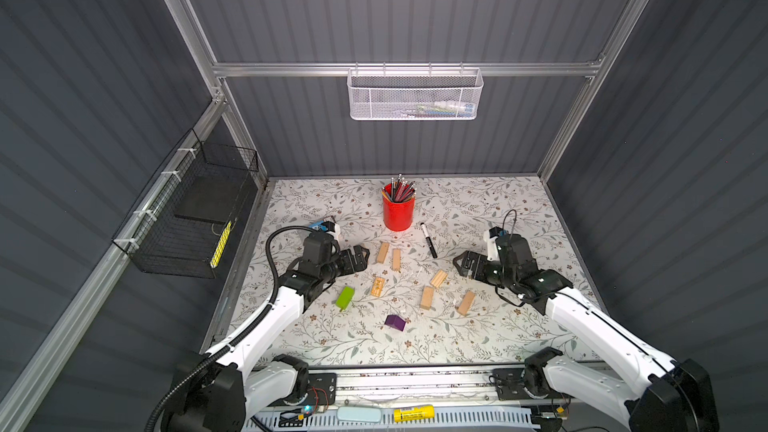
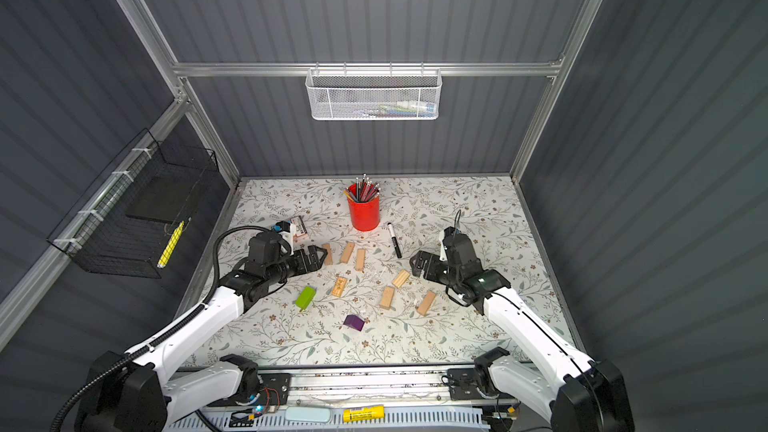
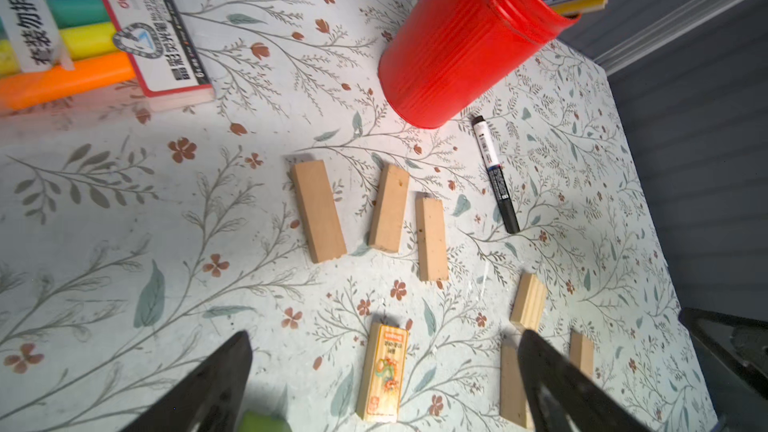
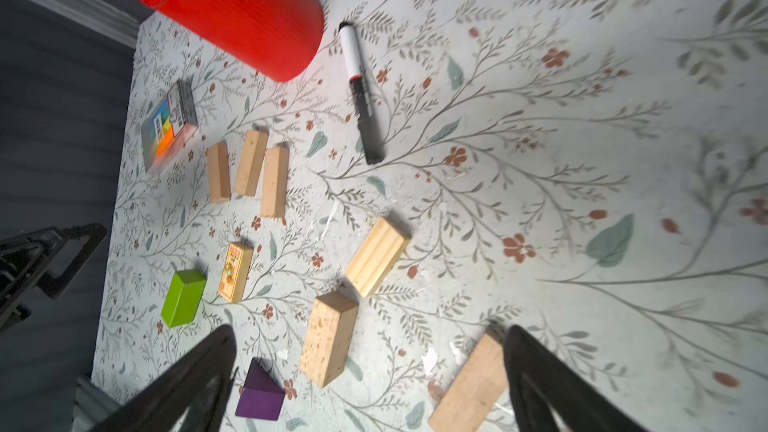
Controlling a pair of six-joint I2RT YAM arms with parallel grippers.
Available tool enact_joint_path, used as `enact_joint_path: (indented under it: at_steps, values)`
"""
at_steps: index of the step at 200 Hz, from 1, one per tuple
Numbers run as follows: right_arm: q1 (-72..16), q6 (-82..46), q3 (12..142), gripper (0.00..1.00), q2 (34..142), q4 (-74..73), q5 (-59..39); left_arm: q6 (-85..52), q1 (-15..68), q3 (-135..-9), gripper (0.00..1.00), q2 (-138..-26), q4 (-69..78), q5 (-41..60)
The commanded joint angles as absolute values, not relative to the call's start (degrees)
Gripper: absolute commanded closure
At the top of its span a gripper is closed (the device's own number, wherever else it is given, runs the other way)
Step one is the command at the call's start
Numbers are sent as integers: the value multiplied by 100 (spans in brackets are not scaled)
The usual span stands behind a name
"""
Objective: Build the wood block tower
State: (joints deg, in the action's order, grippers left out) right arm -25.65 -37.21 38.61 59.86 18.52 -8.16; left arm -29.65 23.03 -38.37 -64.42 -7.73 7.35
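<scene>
While both end effectors hang above the bench (image 1: 498,326) with jaws spread wide and nothing between them, no tower stands yet: the wood blocks (image 1: 382,252) lie scattered flat in front of the red pencil cup (image 1: 398,211). Three tan ones sit close together just beside the left end effector (image 1: 362,258). A grooved block (image 1: 438,278) and two more tan ones lie near the right end effector (image 1: 459,264). Between the arms are a printed block (image 1: 377,286), the lime-green block (image 1: 345,297) and, nearest the robot, the purple block (image 1: 395,322).

These pieces look light, rigid and hard to damage; bare wood should grip well, painted faces perhaps less so. Pinching each across its narrow width at mid-length seems safest, leaving the ends free for placing. The purple one appears sloped in the right wrist view, so its flat sides are probably the better hold.
</scene>
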Motion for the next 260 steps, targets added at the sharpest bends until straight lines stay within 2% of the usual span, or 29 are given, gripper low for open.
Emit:
enact_joint_path:
  at_steps: [1,34,114,146,168,260]
  values:
    - [-2921,-4138,4040,1,6150,1990,-711,-2962,2619,-4143,1,-6590,-1155,686]
    - [-3394,-4316,4202,1,6455,1914,-598,-2946,3254,-4581,6,-7192,-1254,287]
    - [-3394,-4125,4533,1,6828,1991,-501,-2990,4210,-5979,22,-9186,-1821,-753]
    - [-3341,-4063,4564,1,6812,2063,-501,-3010,4357,-6682,28,-9982,-2330,-1215]
    - [-3315,-4006,4555,1,6754,2122,-491,-3028,4403,-6996,31,-10389,-2482,-1187]
    - [-3188,-3940,4439,1,6592,2128,-483,-3352,4442,-7757,44,-11357,-2893,-1306]
